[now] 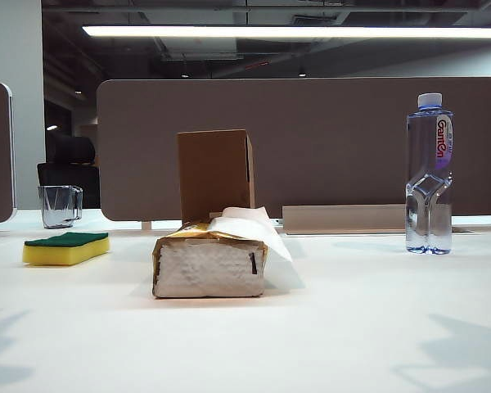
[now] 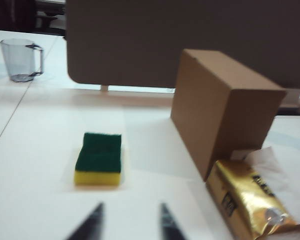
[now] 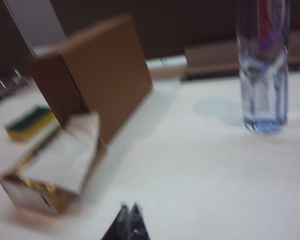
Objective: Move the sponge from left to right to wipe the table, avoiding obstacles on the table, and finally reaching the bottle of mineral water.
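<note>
Judging by how things lie, the wipe has not begun: the sponge (image 1: 66,247) sits untouched on the left of the table (image 1: 352,327), green side up, and nothing holds it. Neither arm shows in the exterior view.

In the left wrist view the left gripper (image 2: 127,222) hangs above the bare tabletop just short of the sponge (image 2: 99,158), its two dark fingertips (image 2: 92,220) standing apart with nothing between them. In the right wrist view the right gripper (image 3: 128,220) has its jaws pressed together, empty, over open table well short of the water bottle (image 3: 264,65).

Everything is left to do: take the sponge, sweep it rightward, and steer it round the tissue pack (image 1: 210,260) and the brown box (image 1: 215,174) that stand in the middle, the box just behind the pack. The bottle (image 1: 430,173) waits upright at the far right, well apart from both obstacles. A glass cup (image 1: 60,205) stands behind the sponge, near the divider.

The sponge lies flat. In the left wrist view its long axis runs away from the gripper toward the divider, a short yellow end facing the fingertips; in the exterior view it shows a long yellow side, slightly skewed. The open jaws look lined up across its narrower width.
</note>
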`<state>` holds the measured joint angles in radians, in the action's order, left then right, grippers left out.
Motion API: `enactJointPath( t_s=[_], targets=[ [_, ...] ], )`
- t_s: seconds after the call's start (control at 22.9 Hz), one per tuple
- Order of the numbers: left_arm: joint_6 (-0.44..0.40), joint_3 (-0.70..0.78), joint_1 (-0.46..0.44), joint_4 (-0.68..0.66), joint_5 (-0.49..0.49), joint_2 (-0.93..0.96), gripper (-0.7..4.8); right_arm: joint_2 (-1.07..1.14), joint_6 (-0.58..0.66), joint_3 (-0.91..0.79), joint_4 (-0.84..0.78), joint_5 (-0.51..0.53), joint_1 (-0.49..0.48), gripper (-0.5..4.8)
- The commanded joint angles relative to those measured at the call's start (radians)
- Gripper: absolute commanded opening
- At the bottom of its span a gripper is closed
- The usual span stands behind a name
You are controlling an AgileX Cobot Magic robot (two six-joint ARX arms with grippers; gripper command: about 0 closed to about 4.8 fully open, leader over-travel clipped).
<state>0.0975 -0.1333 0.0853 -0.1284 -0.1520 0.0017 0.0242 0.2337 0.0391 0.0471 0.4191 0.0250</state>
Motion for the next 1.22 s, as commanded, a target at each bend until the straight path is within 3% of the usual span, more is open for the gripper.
enactJointPath(
  t_s=[0.04, 0.26, 0.31, 0.39, 0.52, 0.7, 0.87, 0.96, 1.05, 1.22],
  targets=[
    [0.01, -0.05, 0.0, 0.009, -0.021, 0.001, 2.8, 0.002, 0.121, 0.05, -0.06, 0.006, 0.042, 0.49],
    [0.035, -0.148, 0.0, -0.003, -0.028, 0.002, 3.31, 0.004, 0.141, 0.21, 0.07, 0.002, 0.064, 1.28],
    [0.035, -0.181, 0.0, -0.012, -0.028, 0.005, 4.11, 0.009, 0.141, 0.254, 0.102, 0.006, 0.064, 1.52],
    [0.035, -0.227, 0.0, -0.014, -0.028, 0.015, 4.79, 0.014, 0.169, 0.306, 0.123, 0.019, 0.064, 1.97],
    [0.071, -0.301, 0.0, -0.029, -0.029, 0.061, 4.79, 0.042, 0.238, 0.38, 0.168, 0.035, 0.064, 2.52],
    [0.098, -0.447, 0.0, -0.093, -0.13, 0.232, 4.79, 0.15, 0.246, 0.521, 0.279, 0.073, 0.064, 2.67],
    [0.1, -0.574, 0.0, -0.101, -0.164, 0.414, 4.79, 0.28, 0.251, 0.639, 0.364, 0.121, 0.064, 2.9],
    [0.101, -0.668, 0.0, -0.122, -0.178, 0.532, 4.79, 0.38, 0.283, 0.727, 0.42, 0.184, 0.064, 3.51],
    [0.101, -0.78, 0.0, -0.165, -0.217, 0.671, 4.79, 0.492, 0.291, 0.832, 0.478, 0.27, 0.064, 3.52],
    [0.101, -0.869, -0.001, -0.179, -0.254, 0.804, 4.79, 0.591, 0.29, 0.924, 0.501, 0.308, 0.064, 3.51]
  ],
)
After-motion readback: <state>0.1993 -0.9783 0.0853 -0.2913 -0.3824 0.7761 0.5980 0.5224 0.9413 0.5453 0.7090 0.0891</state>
